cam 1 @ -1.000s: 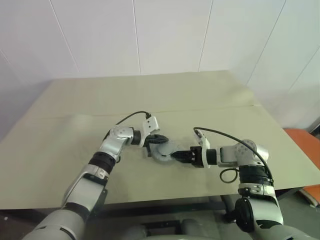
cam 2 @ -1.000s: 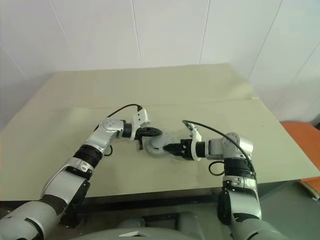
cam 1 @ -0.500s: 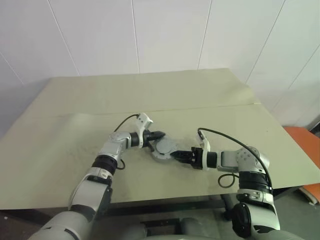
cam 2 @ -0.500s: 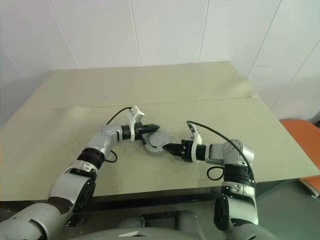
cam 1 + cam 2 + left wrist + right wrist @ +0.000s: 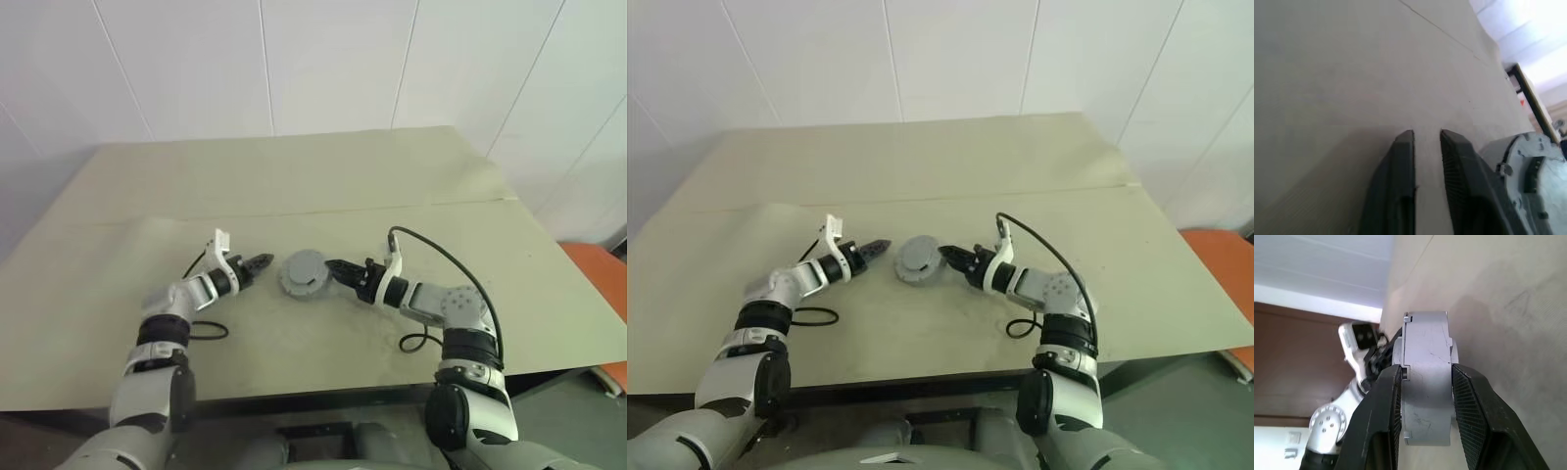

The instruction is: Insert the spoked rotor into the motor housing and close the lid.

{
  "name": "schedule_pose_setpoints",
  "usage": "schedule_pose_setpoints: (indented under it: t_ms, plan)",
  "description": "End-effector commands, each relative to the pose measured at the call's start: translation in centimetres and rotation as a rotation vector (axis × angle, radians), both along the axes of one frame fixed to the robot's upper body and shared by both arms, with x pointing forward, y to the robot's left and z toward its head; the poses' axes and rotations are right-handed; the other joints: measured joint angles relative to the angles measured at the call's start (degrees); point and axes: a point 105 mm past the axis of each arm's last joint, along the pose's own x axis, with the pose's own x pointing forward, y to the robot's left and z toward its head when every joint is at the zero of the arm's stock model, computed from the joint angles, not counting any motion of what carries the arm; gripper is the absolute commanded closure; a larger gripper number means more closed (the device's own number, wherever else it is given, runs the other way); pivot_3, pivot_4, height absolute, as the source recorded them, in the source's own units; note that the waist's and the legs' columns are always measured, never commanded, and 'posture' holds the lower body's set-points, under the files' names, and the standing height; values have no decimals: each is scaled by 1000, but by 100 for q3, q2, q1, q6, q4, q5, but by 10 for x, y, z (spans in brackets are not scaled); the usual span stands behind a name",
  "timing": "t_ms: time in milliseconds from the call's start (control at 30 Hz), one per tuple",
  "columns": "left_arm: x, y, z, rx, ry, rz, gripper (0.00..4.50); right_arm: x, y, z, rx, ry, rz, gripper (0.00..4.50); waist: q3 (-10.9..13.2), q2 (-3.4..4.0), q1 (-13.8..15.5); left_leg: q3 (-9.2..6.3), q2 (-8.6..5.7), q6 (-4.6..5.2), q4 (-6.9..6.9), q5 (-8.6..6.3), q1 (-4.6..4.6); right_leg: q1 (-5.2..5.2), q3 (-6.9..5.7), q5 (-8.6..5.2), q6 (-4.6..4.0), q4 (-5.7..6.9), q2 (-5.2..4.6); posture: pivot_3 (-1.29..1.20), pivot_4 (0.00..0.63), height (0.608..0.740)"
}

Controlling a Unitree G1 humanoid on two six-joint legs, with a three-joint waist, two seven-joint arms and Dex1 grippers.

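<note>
The closed motor housing [image 5: 305, 272] was held level just above the middle of the table [image 5: 294, 186] with the lid on top and its round face up, so no long axis could be told. The right gripper [image 5: 331, 266] gripped its rim between 2 fingers, while the left gripper [image 5: 263, 260] hung just beside it, slightly parted and empty. Assembly looked finished; the next move likely called for the right gripper to let go.

Motor housing [image 5: 304, 272] is the sole obstacle over the table [image 5: 294, 186]. My right gripper [image 5: 333, 266] crowds its right side, fingers astride the rim. My left gripper [image 5: 263, 260] sits just off its left, small gap between. Table beyond and in front of the housing is bare, free passage.
</note>
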Motion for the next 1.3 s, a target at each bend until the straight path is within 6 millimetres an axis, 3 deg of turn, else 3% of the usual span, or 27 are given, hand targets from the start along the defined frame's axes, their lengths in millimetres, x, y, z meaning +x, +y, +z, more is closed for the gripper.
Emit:
schedule_pose_setpoints:
  t_ms: [33,300,467,500,733,1000,1133,1300]
  plan:
    - [3,10,15,-9,-34,43,2642,10,4,17,-1,-75,8,2968,0,0,-1,0,0,0,2,0,0,0,-1,1,-1,0,0,0,0,740]
    - [2,1,18,12,-62,23,49,2,-1,8,-105,-98,81,2968,0,1,-5,0,4,-11,1,7,42,36,-1,7,-10,3,7,0,0,740]
    - [4,-1,18,7,-70,26,49,-6,-5,3,-186,-123,147,2968,0,0,-6,0,7,-21,3,13,46,42,-2,6,-9,3,11,0,0,740]
    - [4,-1,18,9,-70,28,0,-8,-7,-1,-213,-118,158,3267,0,0,-4,0,7,-21,4,14,46,42,-2,6,-9,2,11,0,0,740]
    - [3,-3,23,-18,-85,14,0,-27,-14,-25,-351,-108,277,3309,-3,-3,-12,0,7,-22,4,14,48,44,-2,6,-9,2,11,0,0,740]
    - [-3,-13,35,-142,-75,-34,0,-37,2,-34,-383,-132,347,3309,-6,-7,-79,-4,23,-38,4,23,65,54,-1,2,-2,6,33,0,0,740]
    - [-11,-18,36,-189,-28,-75,0,-33,5,-32,-345,-131,317,3309,-6,-7,-189,-10,27,-49,5,30,65,54,-6,6,-8,12,36,0,0,740]
    - [-13,-15,24,-152,43,-54,0,-12,17,-7,-170,-155,205,3309,-5,-6,-225,-18,27,-56,5,35,72,53,-2,17,-23,16,47,0,0,740]
